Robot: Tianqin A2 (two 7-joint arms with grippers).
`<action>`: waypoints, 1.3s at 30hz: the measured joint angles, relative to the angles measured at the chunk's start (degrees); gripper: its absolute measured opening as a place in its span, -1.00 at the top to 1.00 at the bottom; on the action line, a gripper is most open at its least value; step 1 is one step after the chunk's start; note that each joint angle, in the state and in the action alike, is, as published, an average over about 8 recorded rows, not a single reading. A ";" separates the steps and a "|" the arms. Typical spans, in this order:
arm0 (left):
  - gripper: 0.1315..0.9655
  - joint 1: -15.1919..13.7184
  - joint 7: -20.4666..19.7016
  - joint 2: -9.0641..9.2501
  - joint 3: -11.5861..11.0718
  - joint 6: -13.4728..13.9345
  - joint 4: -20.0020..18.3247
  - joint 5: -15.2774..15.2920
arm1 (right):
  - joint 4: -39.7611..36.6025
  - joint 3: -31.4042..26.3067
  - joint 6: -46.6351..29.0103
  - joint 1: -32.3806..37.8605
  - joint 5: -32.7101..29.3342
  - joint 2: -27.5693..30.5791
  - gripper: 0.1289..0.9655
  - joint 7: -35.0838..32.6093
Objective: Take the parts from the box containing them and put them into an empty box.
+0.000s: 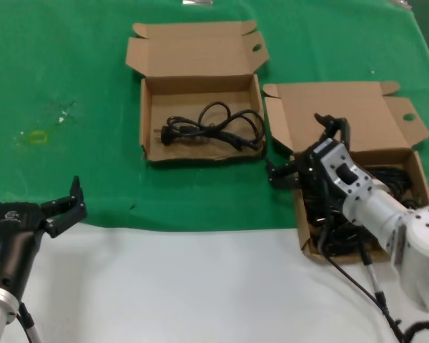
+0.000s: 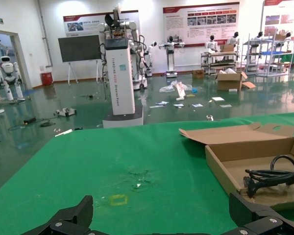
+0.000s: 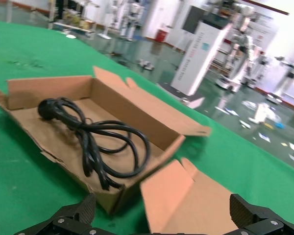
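Two alike brown cardboard boxes lie open on the green cloth. The right box [image 1: 415,168] holds a heap of black power cords [image 1: 386,179], partly hidden by my right arm. The box farther left [image 1: 149,121] holds a single looped cord [image 1: 214,128], which also shows in the right wrist view, the cord [image 3: 95,142] lying inside this box [image 3: 24,115]. My right gripper [image 1: 307,151] hangs open and empty over the right box's left edge, by its raised lid [image 3: 186,205]. My left gripper [image 1: 32,194] waits open at the near left, holding nothing.
A small yellow mark [image 1: 37,137] and some scuffs sit on the green cloth at the left. The cloth ends at a white table surface [image 1: 164,286] in front. The left wrist view shows the one-cord box [image 2: 230,169] off to one side.
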 joint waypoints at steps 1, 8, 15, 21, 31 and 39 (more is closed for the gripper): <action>-0.99 0.00 0.00 0.00 0.00 0.00 0.00 0.00 | 1.18 0.22 0.54 -1.00 0.18 0.20 -1.00 0.80; -1.00 0.00 0.00 0.00 0.00 0.00 0.00 -0.01 | 9.69 1.77 4.46 -8.16 1.44 1.65 -1.00 6.56; -1.00 0.00 0.00 0.00 0.00 0.00 0.00 -0.01 | 18.21 3.32 8.38 -15.36 2.71 3.11 -1.00 12.33; -1.00 0.00 0.00 0.00 0.00 0.00 0.00 -0.01 | 25.49 4.65 11.74 -21.51 3.79 4.36 -1.00 17.26; -1.00 0.00 0.00 0.00 0.00 0.00 0.00 -0.01 | 34.22 6.24 15.76 -28.89 5.09 5.85 -1.00 23.19; -1.00 0.00 0.00 0.00 0.00 0.00 0.00 -0.01 | 34.56 6.30 15.91 -29.17 5.14 5.91 -1.00 23.41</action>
